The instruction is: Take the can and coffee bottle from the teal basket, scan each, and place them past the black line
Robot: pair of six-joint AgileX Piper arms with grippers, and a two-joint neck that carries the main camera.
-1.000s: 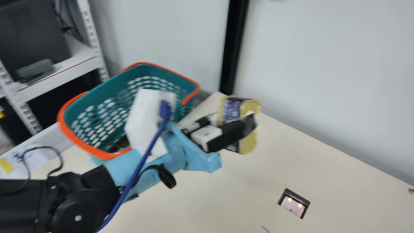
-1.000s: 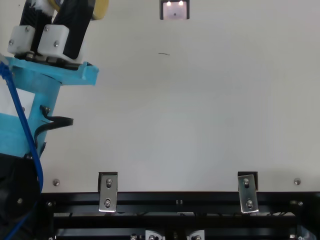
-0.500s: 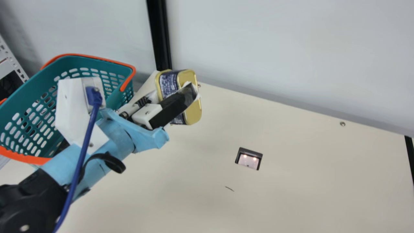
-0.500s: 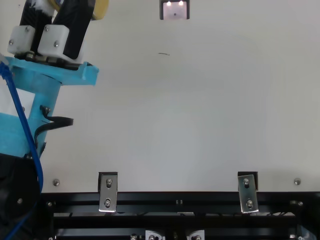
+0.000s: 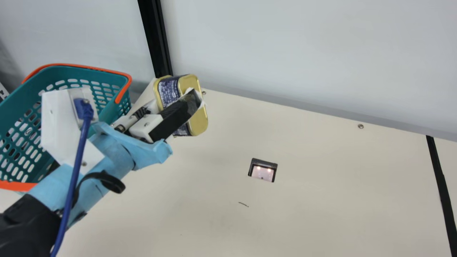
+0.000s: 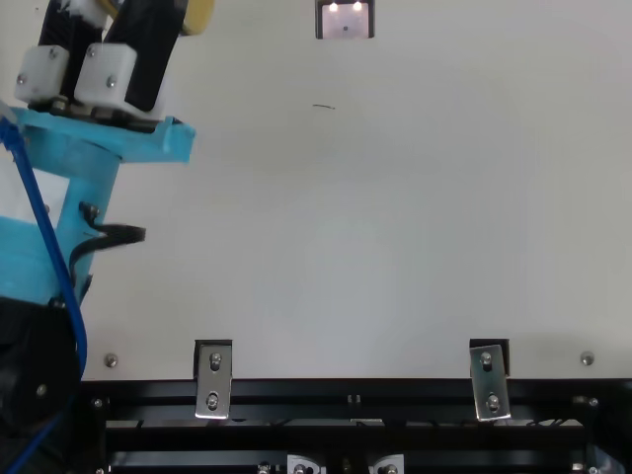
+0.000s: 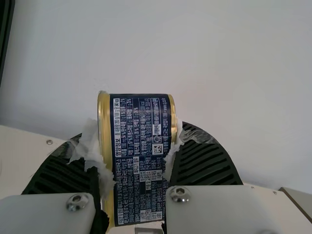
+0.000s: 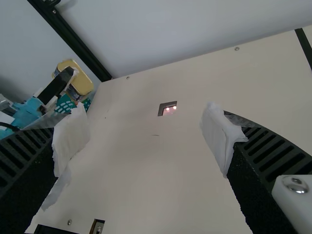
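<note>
Jaws of left gripper (image 5: 175,101) clamp can (image 5: 198,123), pointed toward wall (image 5: 285,53).

black post (image 5: 155,39); pale wall (image 5: 303,53); 2 metal brackets (image 6: 213,380); short dark mark (image 5: 243,204)

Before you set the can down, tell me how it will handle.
The can looks like stiff metal, so probably won't sag in the left gripper. Its flat sides should resist rolling, but its glossy gold rim might slip.

Basket (image 5: 21,96) left, line (image 5: 443,185) right, scanner (image 5: 262,172) between, in table (image 5: 321,214).
</note>
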